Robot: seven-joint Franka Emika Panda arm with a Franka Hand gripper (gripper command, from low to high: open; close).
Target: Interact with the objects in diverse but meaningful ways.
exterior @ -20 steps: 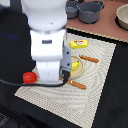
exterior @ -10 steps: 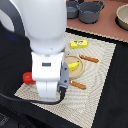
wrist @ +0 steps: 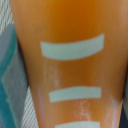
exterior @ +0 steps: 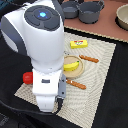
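The golden-brown bread loaf (wrist: 70,60) with pale score marks fills the wrist view from very close; in the exterior view the arm hides it. My hand (exterior: 50,100) hangs low over the near corner of the woven mat (exterior: 102,75), and its fingers are partly hidden. The red tomato (exterior: 27,77) peeks out beside the arm on the exterior view's left. The yellow banana (exterior: 73,63) lies mid-mat. The yellow butter-like block (exterior: 78,44) with a red mark lies at the mat's far side.
Two brown sticks (exterior: 89,58) (exterior: 76,84) lie on the mat on either side of the banana. Grey pots (exterior: 92,11) (exterior: 70,9) stand at the back, with a tan bowl (exterior: 122,17) at the back right. The black table edge runs along the front.
The arm has swung toward the mat's near corner and come lower. The banana, block and sticks have not moved.
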